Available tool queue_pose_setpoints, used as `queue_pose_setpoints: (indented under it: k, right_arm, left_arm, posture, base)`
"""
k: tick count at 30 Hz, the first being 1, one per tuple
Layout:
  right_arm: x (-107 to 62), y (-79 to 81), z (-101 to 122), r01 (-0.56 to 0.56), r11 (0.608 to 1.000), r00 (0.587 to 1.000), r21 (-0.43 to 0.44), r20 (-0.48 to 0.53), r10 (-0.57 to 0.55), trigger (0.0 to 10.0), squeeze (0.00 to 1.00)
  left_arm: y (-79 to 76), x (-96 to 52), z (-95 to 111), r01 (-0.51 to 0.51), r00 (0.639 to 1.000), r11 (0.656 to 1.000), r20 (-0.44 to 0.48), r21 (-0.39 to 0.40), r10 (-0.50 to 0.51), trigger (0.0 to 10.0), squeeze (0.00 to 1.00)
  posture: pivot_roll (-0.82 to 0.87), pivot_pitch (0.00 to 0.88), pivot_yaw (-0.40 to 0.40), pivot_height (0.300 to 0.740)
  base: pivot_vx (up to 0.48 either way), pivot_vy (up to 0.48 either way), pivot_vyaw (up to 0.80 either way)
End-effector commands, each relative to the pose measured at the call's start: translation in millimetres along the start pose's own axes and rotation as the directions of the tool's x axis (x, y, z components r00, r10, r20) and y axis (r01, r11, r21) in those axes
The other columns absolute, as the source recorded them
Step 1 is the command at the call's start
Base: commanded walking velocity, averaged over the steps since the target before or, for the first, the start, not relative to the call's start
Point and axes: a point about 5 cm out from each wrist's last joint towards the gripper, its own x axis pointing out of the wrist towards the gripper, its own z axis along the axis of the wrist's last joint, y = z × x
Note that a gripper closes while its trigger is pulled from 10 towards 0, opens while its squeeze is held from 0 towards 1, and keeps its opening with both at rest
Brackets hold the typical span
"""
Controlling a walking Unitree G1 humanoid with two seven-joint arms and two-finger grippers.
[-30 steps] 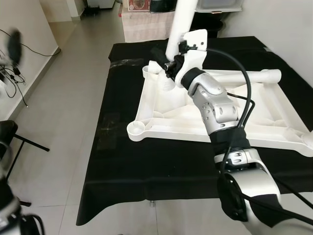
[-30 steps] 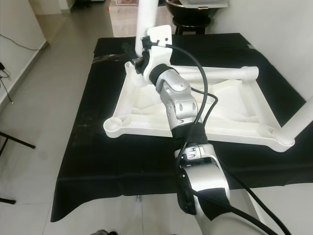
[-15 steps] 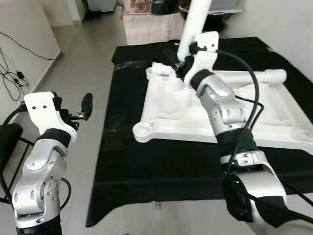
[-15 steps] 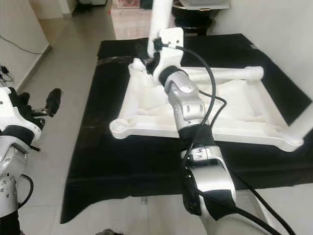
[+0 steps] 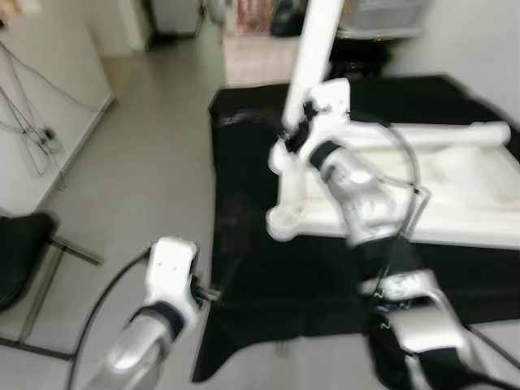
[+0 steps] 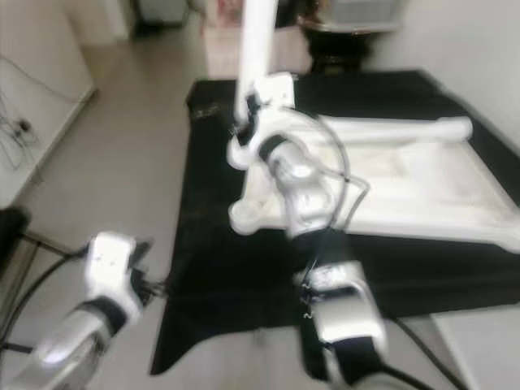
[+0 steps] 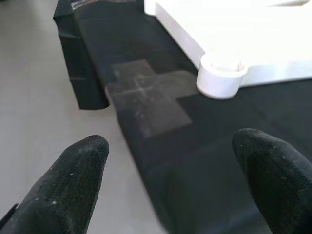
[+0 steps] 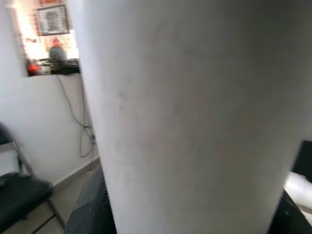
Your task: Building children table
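In the left eye view, the right claw [image 5: 294, 136] is pinching the white table leg [image 5: 313, 50] at upper centre, holding it upright over the far-left corner socket of the upturned white tabletop [image 5: 455, 195], which is lying on the black-draped bench [image 5: 244, 268]; the left claw [image 5: 213, 294], at lower left, is hanging just off the bench's edge. In the left wrist view, the left claw's fingertips [image 7: 73, 170] are standing spread wide with nothing between them, pointing toward another corner socket [image 7: 222, 78] at upper right. In the right wrist view the leg is looming across the frame, so the step in hand looks like seating this leg, and the next move probably calls for pressing or twisting it straight down while the tabletop is steadied.
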Motion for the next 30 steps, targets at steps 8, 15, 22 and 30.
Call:
queue_pose_setpoints:
  k: [8, 15, 22, 30]
  right_arm:
    - [-5.6, 10.6, -2.8, -0.065, 0.998, 0.998, 0.012, -0.012, 0.065, 10.0, 0.00]
    - [-8.0, 21.3, -3.4, -0.127, 0.991, 0.992, 0.029, -0.002, 0.127, 10.0, 0.00]
    - [-8.0, 25.5, -5.3, -0.153, 0.988, 0.988, 0.027, -0.006, 0.153, 10.0, 0.00]
    - [-7.8, 28.1, -6.2, -0.172, 0.985, 0.985, 0.027, -0.016, 0.172, 10.0, 0.00]
  left_arm:
    - [2.9, -12.6, 3.0, -0.030, 0.999, 0.999, 0.015, 0.023, 0.030, 10.0, 0.00]
    - [4.5, -19.1, 3.4, -0.066, 0.998, 0.998, 0.015, 0.024, 0.066, 10.0, 0.00]
    - [7.8, -25.5, 4.8, -0.041, 0.999, 0.997, 0.019, 0.063, 0.040, 10.0, 0.00]
    - [9.9, -28.8, 9.6, -0.043, 0.998, 0.995, 0.042, 0.089, 0.039, 10.0, 0.00]
  posture:
    - [0.00, 0.173, 0.064, 0.740]
    - [0.01, 0.197, 0.073, 0.740]
    - [0.02, 0.235, 0.072, 0.740]
    - [0.03, 0.253, 0.067, 0.740]
  base:
    - [0.000, -0.176, 0.00]
    - [0.000, -0.202, 0.00]
    - [0.000, 0.000, 0.00]
    - [0.000, 0.000, 0.00]
